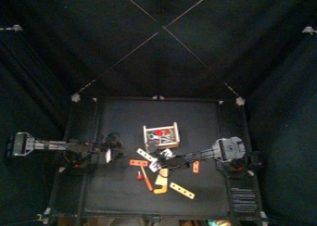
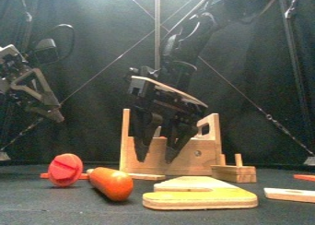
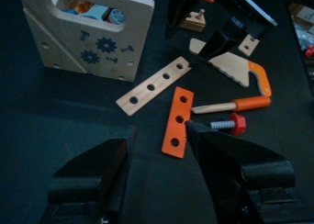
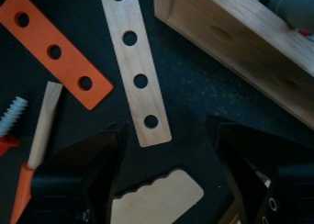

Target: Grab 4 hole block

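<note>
The 4 hole block (image 4: 135,72) is a pale wooden strip lying flat on the black table beside the wooden toolbox (image 4: 245,44). It also shows in the left wrist view as the 4 hole block (image 3: 153,84). My right gripper (image 4: 166,163) hangs just over the strip's near end, open, with one jaw on either side and nothing held. From the front, the right gripper (image 2: 167,104) points down ahead of the toolbox (image 2: 172,150). My left gripper (image 3: 172,173) is open and empty, off to the left, apart from the strip.
An orange strip with holes (image 4: 55,53) lies next to the pale one. A toy saw with an orange handle (image 3: 245,85), a red screw (image 2: 64,169) and an orange-handled tool (image 2: 110,184) lie near the front. A second orange strip (image 1: 183,190) is beside my right arm.
</note>
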Motion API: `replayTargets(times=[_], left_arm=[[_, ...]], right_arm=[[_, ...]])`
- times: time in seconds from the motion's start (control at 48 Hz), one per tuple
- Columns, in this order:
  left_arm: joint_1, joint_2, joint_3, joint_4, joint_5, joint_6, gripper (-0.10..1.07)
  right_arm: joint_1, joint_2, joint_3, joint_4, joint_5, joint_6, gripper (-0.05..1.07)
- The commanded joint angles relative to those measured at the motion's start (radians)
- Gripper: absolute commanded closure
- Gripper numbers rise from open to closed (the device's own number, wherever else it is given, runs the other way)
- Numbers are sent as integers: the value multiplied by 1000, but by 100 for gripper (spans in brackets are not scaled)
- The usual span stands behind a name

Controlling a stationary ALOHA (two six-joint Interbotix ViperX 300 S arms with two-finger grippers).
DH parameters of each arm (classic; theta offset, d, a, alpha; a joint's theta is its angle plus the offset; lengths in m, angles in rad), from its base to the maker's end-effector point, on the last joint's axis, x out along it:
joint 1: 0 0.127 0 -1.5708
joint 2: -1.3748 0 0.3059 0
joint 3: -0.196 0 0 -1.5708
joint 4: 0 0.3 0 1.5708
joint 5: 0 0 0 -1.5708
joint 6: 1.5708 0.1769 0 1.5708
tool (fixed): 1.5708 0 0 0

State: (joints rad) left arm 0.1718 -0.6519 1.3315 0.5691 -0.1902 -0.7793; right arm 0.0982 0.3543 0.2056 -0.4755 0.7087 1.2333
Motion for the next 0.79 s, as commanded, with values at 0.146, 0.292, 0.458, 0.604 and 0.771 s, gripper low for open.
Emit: replayTargets(times=[0.146, 0.292, 0.458, 0.604, 0.771], left_arm=[[6, 3, -9, -2, -5, 2, 12], [8, 2, -9, -2, -5, 2, 12], [8, 3, -9, -2, -5, 2, 12], [8, 3, -11, 0, -5, 2, 12], [8, 3, -8, -2, -3, 2, 12]], right_arm=[[-3, -5, -25, 5, 2, -5, 6], [-3, 11, -26, 5, -2, -5, 6], [-3, 14, -21, 6, -15, -5, 7], [-3, 23, -15, 31, -31, -5, 11], [0, 37, -9, 49, -54, -5, 21]])
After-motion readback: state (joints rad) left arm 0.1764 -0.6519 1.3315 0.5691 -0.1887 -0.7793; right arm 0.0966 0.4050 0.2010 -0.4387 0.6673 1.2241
